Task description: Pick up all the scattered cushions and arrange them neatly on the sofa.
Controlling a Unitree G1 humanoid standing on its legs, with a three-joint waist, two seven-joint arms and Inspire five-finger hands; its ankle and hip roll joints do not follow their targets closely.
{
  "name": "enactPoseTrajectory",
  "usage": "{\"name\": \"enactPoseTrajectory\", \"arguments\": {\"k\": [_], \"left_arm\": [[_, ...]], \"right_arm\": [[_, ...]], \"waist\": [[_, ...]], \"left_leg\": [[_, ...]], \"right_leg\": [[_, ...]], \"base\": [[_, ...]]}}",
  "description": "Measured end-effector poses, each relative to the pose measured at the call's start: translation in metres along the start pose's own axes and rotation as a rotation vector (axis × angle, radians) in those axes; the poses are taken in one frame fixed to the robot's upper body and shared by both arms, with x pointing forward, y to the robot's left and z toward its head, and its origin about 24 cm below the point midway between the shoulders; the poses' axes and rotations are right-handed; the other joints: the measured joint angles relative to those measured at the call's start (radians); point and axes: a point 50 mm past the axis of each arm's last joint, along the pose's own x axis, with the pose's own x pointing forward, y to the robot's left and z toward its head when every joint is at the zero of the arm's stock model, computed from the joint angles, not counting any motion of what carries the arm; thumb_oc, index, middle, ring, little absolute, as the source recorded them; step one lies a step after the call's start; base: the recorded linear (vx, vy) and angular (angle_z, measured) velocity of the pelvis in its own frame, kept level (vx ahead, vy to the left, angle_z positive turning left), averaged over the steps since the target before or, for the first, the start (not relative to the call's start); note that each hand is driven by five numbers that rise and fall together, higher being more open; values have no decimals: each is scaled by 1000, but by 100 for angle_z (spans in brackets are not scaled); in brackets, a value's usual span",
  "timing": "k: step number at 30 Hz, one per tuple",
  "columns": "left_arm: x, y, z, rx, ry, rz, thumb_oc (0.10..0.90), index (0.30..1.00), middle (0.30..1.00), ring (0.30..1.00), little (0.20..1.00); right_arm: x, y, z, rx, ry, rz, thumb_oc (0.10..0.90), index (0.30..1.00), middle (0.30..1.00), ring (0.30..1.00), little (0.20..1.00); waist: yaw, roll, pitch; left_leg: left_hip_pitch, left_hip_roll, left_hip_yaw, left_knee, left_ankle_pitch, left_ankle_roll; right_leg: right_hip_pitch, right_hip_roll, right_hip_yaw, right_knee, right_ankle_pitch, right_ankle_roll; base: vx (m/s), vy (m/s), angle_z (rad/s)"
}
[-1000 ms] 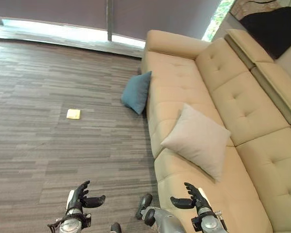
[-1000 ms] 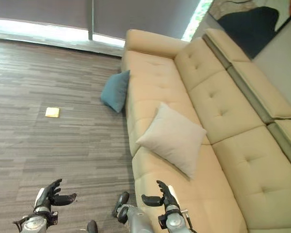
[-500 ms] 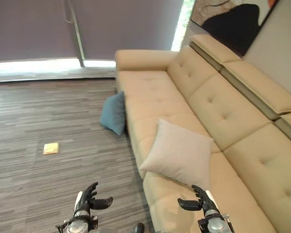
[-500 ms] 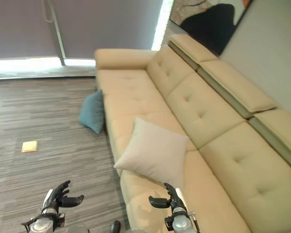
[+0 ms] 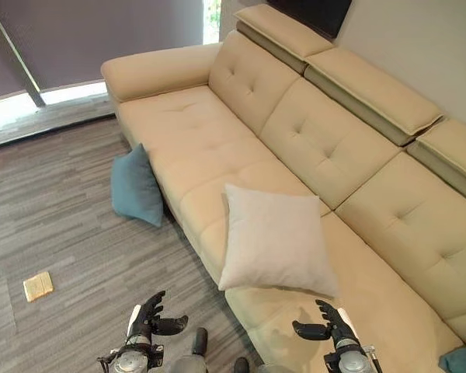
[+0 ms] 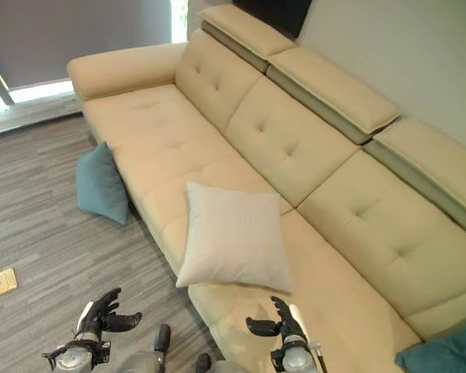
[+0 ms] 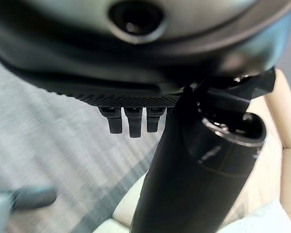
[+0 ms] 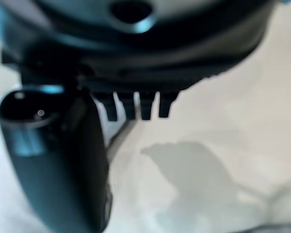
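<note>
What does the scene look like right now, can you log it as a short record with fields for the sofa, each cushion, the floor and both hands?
sofa: beige sofa, tufted back
on seat: pale cushion, lying flat near the front edge
on floor: blue cushion, leaning against the sofa's front
far right: teal cushion, partly in view
floor item: small yellow square on the grey floor
left hand: open, holding nothing, above the floor
right hand: open, holding nothing, over the seat

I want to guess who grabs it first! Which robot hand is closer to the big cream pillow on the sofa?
The right hand, just below the cream pillow's near corner over the sofa seat. The left hand hangs over the floor, farther off.
</note>
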Motion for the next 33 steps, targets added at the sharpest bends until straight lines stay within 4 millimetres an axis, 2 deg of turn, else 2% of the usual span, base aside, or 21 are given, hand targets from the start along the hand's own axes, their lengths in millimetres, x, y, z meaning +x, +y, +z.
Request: {"name": "enactPoseTrajectory", "arguments": {"k": [2, 3, 5, 6, 8, 9, 10, 12, 14, 17, 20, 23, 27, 30, 33], "left_arm": [[6, 11, 13, -6, -42, 36, 800, 900, 900, 900, 900], [7, 13, 18, -8, -61, 46, 800, 900, 900, 900, 900], [8, 20, 17, -29, -57, 89, 800, 900, 900, 900, 900], [8, 23, 18, -30, -60, 102, 800, 900, 900, 900, 900], [8, 31, 19, -73, -64, 149, 800, 900, 900, 900, 900], [6, 35, 19, -83, -66, 176, 800, 900, 900, 900, 900], [2, 36, 18, -94, -78, 183, 800, 900, 900, 900, 900], [-8, 42, 15, -132, -96, 219, 800, 900, 900, 900, 900], [-9, 48, 18, -166, -107, 248, 800, 900, 900, 900, 900], [-8, 53, 34, -195, -170, 271, 800, 900, 900, 900, 900], [-2, 49, 50, -216, -218, 257, 800, 900, 900, 900, 900], [3, 43, 64, -232, -258, 236, 800, 900, 900, 900, 900], [9, 30, 87, -275, -316, 190, 800, 900, 900, 900, 900], [14, 14, 108, -281, -364, 131, 800, 900, 900, 900, 900], [17, 3, 129, -282, -416, 88, 800, 900, 900, 900, 900]], "right_arm": [[0, 3, 1, 9, -1, 5, 800, 900, 900, 900, 900], [0, 1, 2, 16, -3, -5, 800, 900, 900, 900, 900], [3, -5, 13, 43, -38, -35, 800, 900, 900, 900, 900], [3, -9, 15, 57, -50, -55, 800, 900, 900, 900, 900], [4, -26, 24, 94, -90, -124, 800, 900, 900, 900, 900], [3, -39, 25, 114, -99, -185, 800, 900, 900, 900, 900], [1, -54, 27, 96, -117, -221, 800, 900, 900, 900, 900], [-11, -92, 42, 92, -217, -337, 800, 900, 900, 900, 900], [-18, -126, 56, 59, -284, -431, 800, 900, 900, 900, 900], [-19, -144, 67, 67, -315, -492, 800, 900, 900, 900, 900], [-9, -139, 74, 84, -310, -462, 800, 900, 900, 900, 900], [0, -125, 75, 70, -287, -402, 800, 900, 900, 900, 900], [16, -106, 75, 79, -227, -327, 800, 900, 900, 900, 900], [24, -98, 89, 133, -232, -308, 800, 900, 900, 900, 900], [30, -97, 113, 165, -278, -307, 800, 900, 900, 900, 900]], "waist": [[0, -4, 1], [2, -4, 1], [6, -7, 1], [-8, -16, -2], [-6, -29, -4], [-11, -34, -5], [-9, -32, -6], [-8, -20, -12], [-14, -19, -15], [-15, -20, -47], [-16, -17, -66], [-13, -12, -74], [4, -9, -94], [7, 3, -86], [11, 20, -54]], "left_leg": [[30, -5, 31, -1, -20, 41], [34, -5, 37, 1, -29, 52], [61, -3, 72, -33, -21, 42], [68, -8, 74, -42, -21, 36], [62, -9, 83, -45, -22, 28], [68, -9, 77, -46, -26, 17], [81, 1, 79, -51, -31, 3], [100, 31, 85, -72, -32, -25], [111, 58, 85, -72, -39, -48], [107, 82, 85, -72, -41, -61], [98, 90, 83, -72, -39, -68], [83, 93, 70, -72, -34, -75], [-7, 92, 48, -69, -8, -85], [-98, 93, 24, -60, 18, -86], [-149, 98, 9, -62, 37, -94]], "right_leg": [[-57, -61, -77, 135, -24, 58], [-69, -97, -87, 133, -20, 67], [-81, -186, -157, 27, 0, 84], [-72, -195, -157, -26, 46, 117], [-39, -176, -168, -171, 113, 128], [0, -159, -156, -243, 191, 112], [30, -140, -151, -291, 233, 84], [74, -97, -149, -377, 271, 59], [103, -66, -151, -414, 278, 49], [98, -41, -150, -413, 274, 44], [89, -32, -151, -413, 270, 39], [82, -31, -164, -414, 270, 39], [5, -26, -182, -414, 279, 27], [-67, -23, -209, -413, 299, 12], [-115, -20, -217, -413, 304, 14]], "base": [[54, 78, -42], [59, 43, -37], [110, -23, -43], [108, -55, -30], [68, -49, -7], [107, -66, 1], [113, -69, 4], [145, -94, -18], [178, -120, -10], [91, -68, -4], [83, -83, 1], [16, -83, 14], [-88, -100, 15], [-118, -89, 24], [-79, -66, 12]]}}
